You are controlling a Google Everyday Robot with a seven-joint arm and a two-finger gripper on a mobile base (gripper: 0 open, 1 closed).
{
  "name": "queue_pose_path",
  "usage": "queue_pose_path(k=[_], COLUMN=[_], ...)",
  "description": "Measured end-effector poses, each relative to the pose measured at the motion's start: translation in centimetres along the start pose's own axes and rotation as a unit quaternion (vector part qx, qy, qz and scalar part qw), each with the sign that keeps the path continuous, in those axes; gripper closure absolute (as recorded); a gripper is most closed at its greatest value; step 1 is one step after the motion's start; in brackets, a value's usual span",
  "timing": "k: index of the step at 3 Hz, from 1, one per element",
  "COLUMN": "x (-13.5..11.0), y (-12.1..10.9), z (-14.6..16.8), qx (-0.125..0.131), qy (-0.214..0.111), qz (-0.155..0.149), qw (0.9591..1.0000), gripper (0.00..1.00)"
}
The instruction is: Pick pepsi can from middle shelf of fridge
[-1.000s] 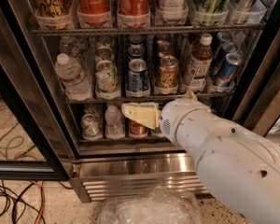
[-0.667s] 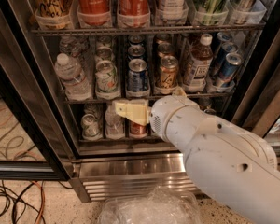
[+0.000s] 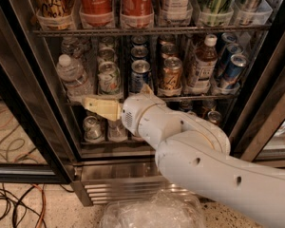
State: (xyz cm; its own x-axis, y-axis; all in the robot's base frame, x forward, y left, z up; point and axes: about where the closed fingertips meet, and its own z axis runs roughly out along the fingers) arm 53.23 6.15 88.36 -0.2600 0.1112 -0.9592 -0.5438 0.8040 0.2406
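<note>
Left to right: a water bottle [image 3: 72, 77] stands at the left end of the middle shelf [image 3: 194, 98]. The gripper [image 3: 97, 106] sits just below it at the rack's front edge, pointing left. The jaws are fully open, and I see nothing in them. The pepsi can [image 3: 141, 76] is up and to the right, squeezed between a pale green can [image 3: 109, 78] and a golden-brown can [image 3: 171, 76]. My worry is that reaching from here clips the bottle, snags the wire or grabs a neighbour. The slim blue cans [image 3: 232, 68] at the far right are well clear.

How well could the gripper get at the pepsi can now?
Probably yes: the pepsi can stands frontmost in its row, nothing before it; the gripper is close, below and to its left.
</note>
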Motion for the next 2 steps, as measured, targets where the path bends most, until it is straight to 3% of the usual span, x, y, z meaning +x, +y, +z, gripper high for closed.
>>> queue_pose_path(k=[1, 2], x=[0.5, -0.4], y=[1.3, 3.3], z=[-1.9, -5.3], qx=[-0.009, 0.028], qy=[-0.010, -0.008], qz=[-0.014, -0.072], qw=[0.9998, 0.9970], gripper=[0.00, 0.00])
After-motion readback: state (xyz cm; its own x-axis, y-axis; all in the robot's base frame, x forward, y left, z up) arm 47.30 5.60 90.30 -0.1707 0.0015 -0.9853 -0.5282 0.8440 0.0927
